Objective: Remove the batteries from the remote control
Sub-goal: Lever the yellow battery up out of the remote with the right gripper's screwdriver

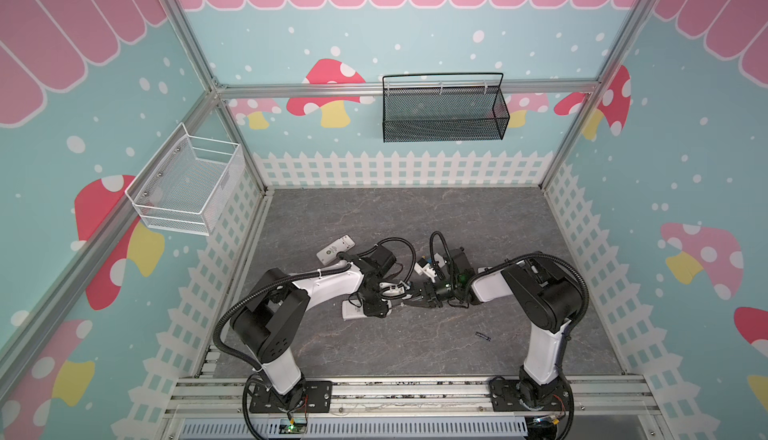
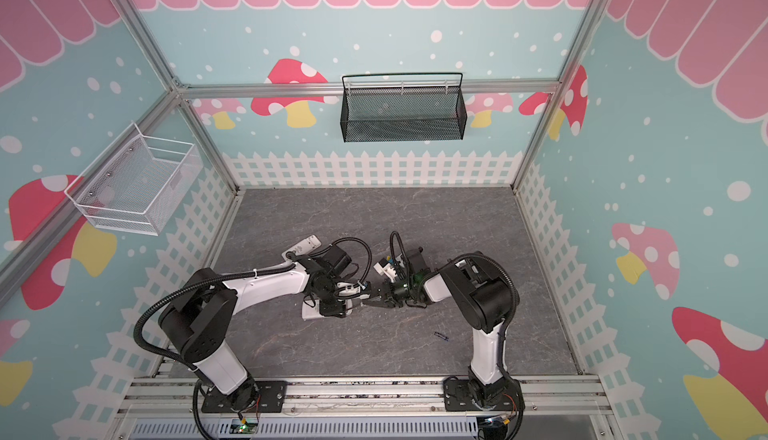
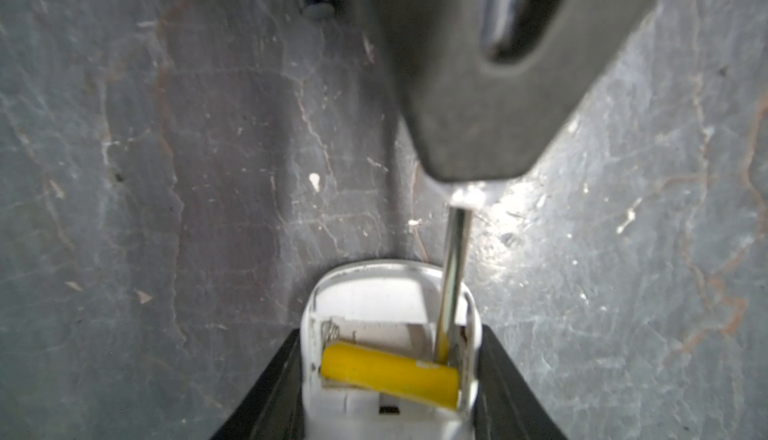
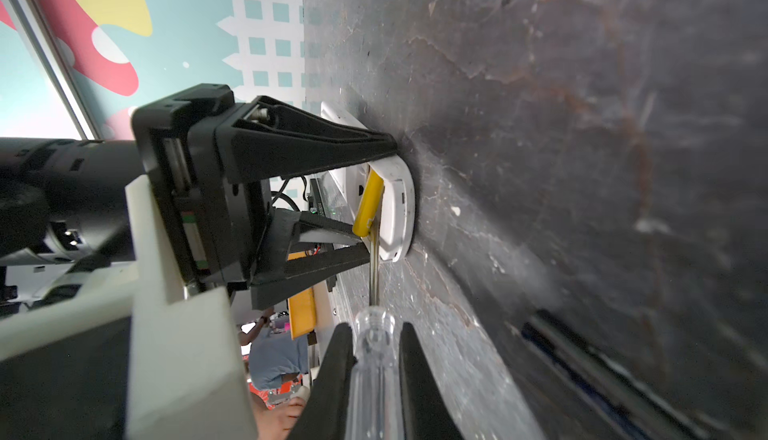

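Two robot arms are meeting at the middle of a grey stone-patterned table (image 1: 374, 217). The left gripper (image 4: 381, 200) is clamping a white remote (image 3: 374, 296) flat against the table, one finger pressing on each long side. The right gripper (image 4: 374, 334) is squeezing the clear handle of a screwdriver (image 3: 455, 259), whose metal shaft is reaching into the remote's open battery bay.

A yellow battery (image 3: 390, 371) is lying slanted in that bay, with the screwdriver tip touching one end of it. The slot next to it is looking empty. A dark battery (image 1: 483, 336) is lying loose on the table, well apart from the remote and in front of the right arm. A second remote (image 1: 336, 248) is resting farther back, behind the left arm.

Several things could go wrong from here. The tip may be sitting on a rounded edge, so it could skid off and scrape the plastic. A hard lever push could flick the battery out and send it rolling away. Sideways force could also twist the smooth handle in the fingers, or slide the remote out of its clamp.
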You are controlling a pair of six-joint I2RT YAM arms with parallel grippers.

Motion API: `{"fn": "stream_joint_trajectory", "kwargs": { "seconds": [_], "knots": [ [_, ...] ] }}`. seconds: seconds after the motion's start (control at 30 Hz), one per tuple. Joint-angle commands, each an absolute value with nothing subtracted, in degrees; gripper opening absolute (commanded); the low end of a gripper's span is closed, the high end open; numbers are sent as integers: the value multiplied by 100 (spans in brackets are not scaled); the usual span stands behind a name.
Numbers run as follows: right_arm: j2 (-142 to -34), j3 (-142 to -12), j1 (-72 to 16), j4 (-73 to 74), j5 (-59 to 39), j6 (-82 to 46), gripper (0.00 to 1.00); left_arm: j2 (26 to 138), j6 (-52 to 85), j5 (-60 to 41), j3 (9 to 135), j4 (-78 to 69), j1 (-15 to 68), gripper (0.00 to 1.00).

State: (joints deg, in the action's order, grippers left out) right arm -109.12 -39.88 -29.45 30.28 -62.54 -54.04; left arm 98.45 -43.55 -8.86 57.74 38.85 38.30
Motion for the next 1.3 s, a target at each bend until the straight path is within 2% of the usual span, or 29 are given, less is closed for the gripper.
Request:
{"fn": "stream_joint_trajectory", "kwargs": {
  "seconds": [0.0,0.17,0.47,0.87,1.0,1.17,1.27],
  "knots": [
    [-10930,-3964,-2933,4150,-6382,-5996,0,9791,-4425,-1103,5662,3660,3894,39],
    [-11079,-3937,-2932,4615,-6418,-6376,0,9763,-4341,-1085,5749,3730,3894,43],
    [-10980,-3916,-2885,4440,-6355,-6205,0,9658,-4281,-958,5704,3608,3876,63],
    [-10936,-3887,-2777,3929,-6253,-5858,0,9547,-4127,-930,6135,4007,3736,78],
    [-10929,-3864,-2769,3813,-6237,-5682,0,9517,-4101,-1019,6195,4024,3674,77],
    [-10965,-3814,-2764,3811,-6214,-5640,0,9511,-4110,-901,6301,4164,3666,69],
    [-11055,-3808,-2741,3805,-6210,-5630,0,9497,-4164,-873,6272,4156,3635,54]
  ]
}}
